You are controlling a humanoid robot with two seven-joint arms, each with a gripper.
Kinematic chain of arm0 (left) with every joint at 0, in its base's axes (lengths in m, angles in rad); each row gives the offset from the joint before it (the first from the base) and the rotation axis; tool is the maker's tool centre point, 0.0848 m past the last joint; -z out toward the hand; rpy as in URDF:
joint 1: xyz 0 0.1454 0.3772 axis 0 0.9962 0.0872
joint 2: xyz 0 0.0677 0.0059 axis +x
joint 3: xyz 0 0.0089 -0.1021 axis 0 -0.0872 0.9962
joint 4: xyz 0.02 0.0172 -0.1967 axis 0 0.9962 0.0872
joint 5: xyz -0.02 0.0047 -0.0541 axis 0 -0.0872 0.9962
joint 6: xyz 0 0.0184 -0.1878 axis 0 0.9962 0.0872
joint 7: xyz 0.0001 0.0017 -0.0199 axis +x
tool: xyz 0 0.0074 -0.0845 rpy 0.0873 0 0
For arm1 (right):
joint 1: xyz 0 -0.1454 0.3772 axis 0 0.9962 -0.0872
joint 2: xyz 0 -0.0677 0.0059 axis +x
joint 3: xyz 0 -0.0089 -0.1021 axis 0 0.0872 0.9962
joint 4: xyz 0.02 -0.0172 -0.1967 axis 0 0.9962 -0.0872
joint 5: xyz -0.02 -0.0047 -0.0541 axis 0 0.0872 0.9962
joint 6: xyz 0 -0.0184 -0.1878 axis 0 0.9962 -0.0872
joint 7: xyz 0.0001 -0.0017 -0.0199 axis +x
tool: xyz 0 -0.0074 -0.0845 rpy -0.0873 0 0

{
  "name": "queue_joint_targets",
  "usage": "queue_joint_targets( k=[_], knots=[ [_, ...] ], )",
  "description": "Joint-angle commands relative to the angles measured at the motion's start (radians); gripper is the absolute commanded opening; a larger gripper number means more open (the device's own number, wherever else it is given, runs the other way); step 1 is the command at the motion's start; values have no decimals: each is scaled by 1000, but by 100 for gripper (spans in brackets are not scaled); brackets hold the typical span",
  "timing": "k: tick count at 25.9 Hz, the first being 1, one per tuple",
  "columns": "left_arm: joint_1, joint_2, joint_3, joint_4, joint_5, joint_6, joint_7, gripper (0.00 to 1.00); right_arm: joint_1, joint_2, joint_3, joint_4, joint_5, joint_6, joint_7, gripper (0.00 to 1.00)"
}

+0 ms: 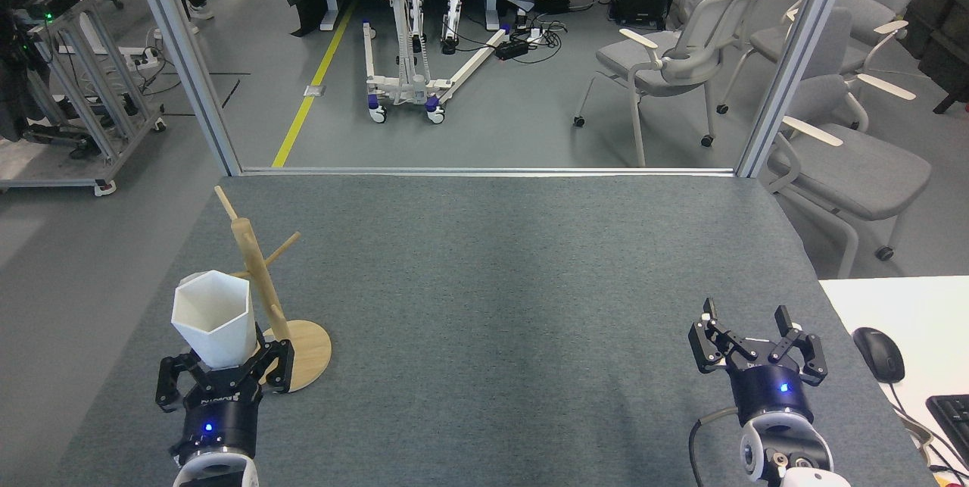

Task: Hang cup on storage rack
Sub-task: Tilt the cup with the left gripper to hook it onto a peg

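Upright white cup (213,318) beside rack (265,294)

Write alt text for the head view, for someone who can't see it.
The left gripper holds a white cup upright beside a wooden storage rack on a grey table. The right gripper hangs open and empty.
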Motion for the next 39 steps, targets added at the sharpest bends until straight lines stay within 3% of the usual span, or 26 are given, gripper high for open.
queue_joint_targets(
  k=[1, 9, 15, 23, 24, 25, 26, 27, 28, 39],
  knots=[
    [-4, 10, 0, 6, 0, -5, 2, 0, -27, 1, 1, 1, 0, -1, 1, 99],
    [-26, 10, 2, 39, 0, -5, 2, 0, -53, 4, -1, 1, -8, -3, 1, 99],
    [-53, 11, 0, 74, 0, -23, 3, 0, -58, 4, 1, 3, -126, -1, 1, 99],
    [-46, 13, -2, 71, 0, -28, 2, 6, -56, 13, 4, 8, -132, -1, 1, 99],
    [-44, 11, -2, 71, 0, -28, 2, 10, -56, 15, 4, 8, -132, -1, 1, 99],
    [-46, 11, -2, 72, 0, -26, 2, 21, -56, 15, 4, 8, -132, -1, 1, 99],
    [-47, 11, -2, 72, 0, -25, 3, 45, -56, 15, 4, 8, -132, -3, 1, 99],
    [-50, 8, 0, 72, 1, -11, 8, 82, -56, 15, 4, 8, -132, -3, 1, 99],
    [-49, 10, -2, 72, 1, -17, 8, 100, -56, 15, 4, 8, -132, -3, 1, 99],
    [-44, 7, -2, 75, 1, -17, 8, 100, -55, 13, 13, 8, -130, -10, 9, 99]
  ],
)
